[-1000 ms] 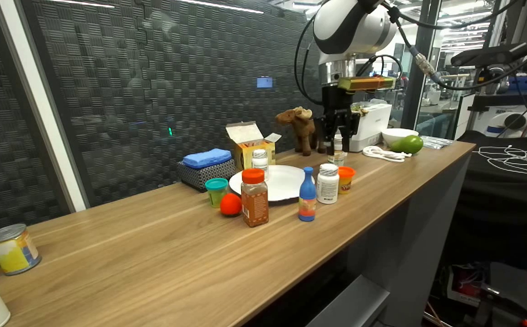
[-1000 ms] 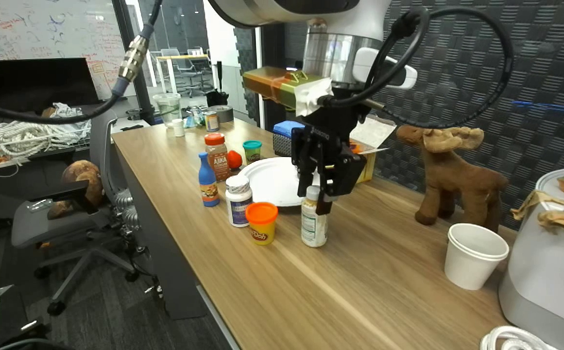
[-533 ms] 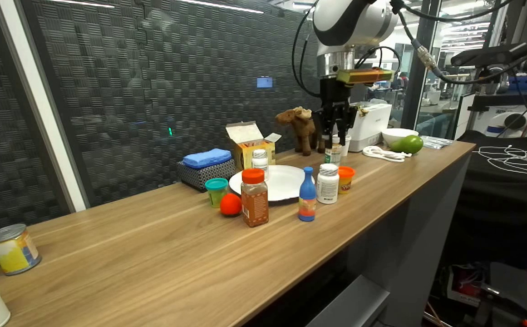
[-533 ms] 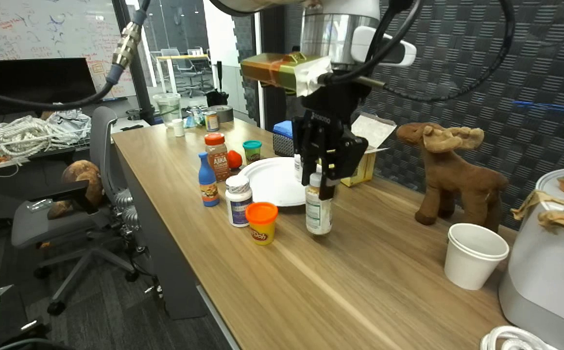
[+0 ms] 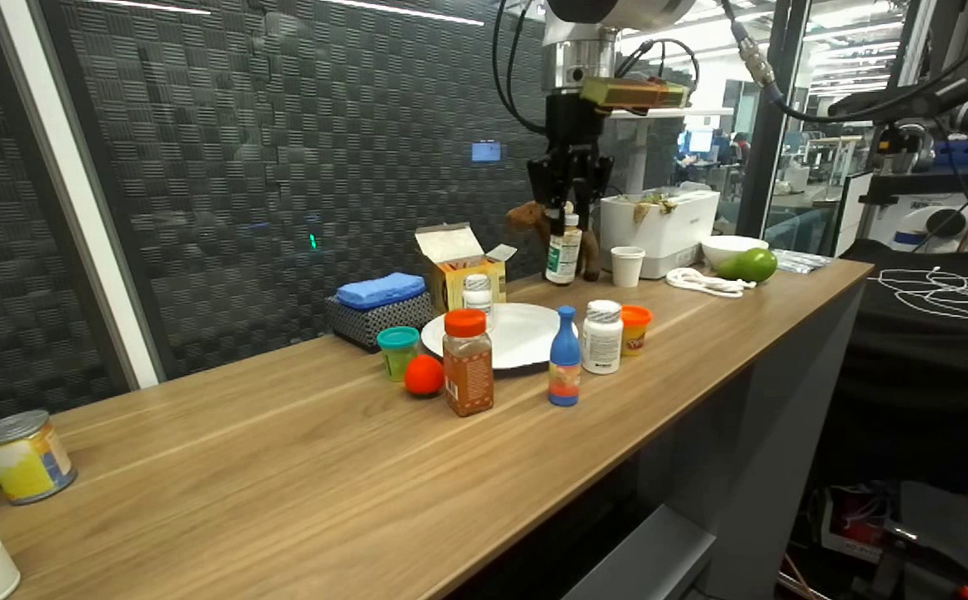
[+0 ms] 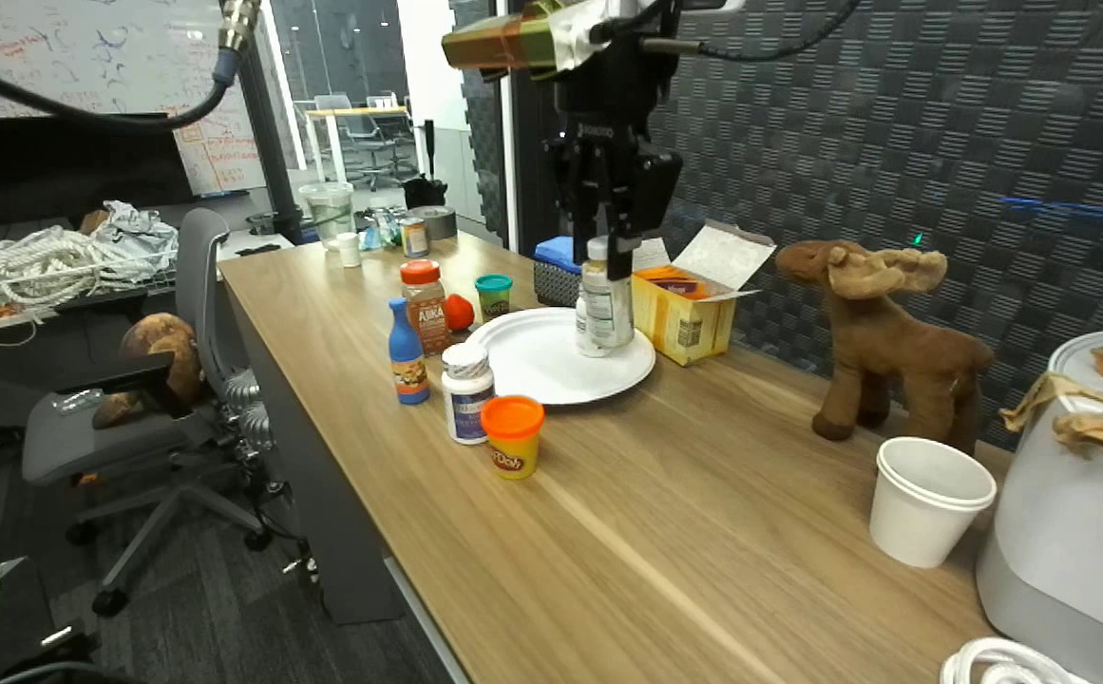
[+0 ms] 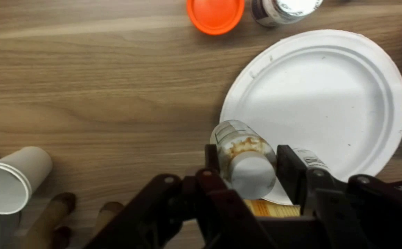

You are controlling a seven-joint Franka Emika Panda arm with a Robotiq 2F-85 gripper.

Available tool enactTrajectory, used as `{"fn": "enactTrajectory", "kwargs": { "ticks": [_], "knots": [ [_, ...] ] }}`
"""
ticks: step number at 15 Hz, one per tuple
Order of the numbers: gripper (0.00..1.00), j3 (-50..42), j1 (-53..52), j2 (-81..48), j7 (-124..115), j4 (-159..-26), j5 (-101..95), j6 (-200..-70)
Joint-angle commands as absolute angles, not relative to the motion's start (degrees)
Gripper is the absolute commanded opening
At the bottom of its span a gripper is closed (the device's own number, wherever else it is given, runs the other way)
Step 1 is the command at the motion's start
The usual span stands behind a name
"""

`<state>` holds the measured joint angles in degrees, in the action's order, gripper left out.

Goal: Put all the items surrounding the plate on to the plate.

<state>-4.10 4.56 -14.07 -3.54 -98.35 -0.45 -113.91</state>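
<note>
My gripper [image 7: 247, 154] has its jaws partway apart, pinching the white-capped bottle [image 7: 244, 155] just below and right of centre in the wrist view. It is held cap up, long axis near upright with a slight lean. Past the finger at right in that frame, a small white bottle [image 7: 311, 159] stands on the plate [image 7: 325, 103]. The plate's bare middle lies up and right of my grip, so I'd shift that way, clear of the small white bottle, before lowering. Farther out, at the top edge, sits the orange-lidded tub [image 7: 215, 14], off the plate.
</note>
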Motion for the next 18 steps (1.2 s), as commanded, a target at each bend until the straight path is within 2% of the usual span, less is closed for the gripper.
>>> {"fn": "enactTrajectory", "kwargs": {
  "ticks": [1, 10, 18],
  "knots": [
    [0.21, -2.66, 4.03, -18.49, -1.81, -91.79, 1.93, -111.68],
    [0.21, -0.9, 3.76, -29.03, -0.85, -83.81, 2.88, -108.69],
    [0.21, -0.68, 3.41, -32.63, -0.65, -79.06, 2.25, -107.44]
  ]
}}
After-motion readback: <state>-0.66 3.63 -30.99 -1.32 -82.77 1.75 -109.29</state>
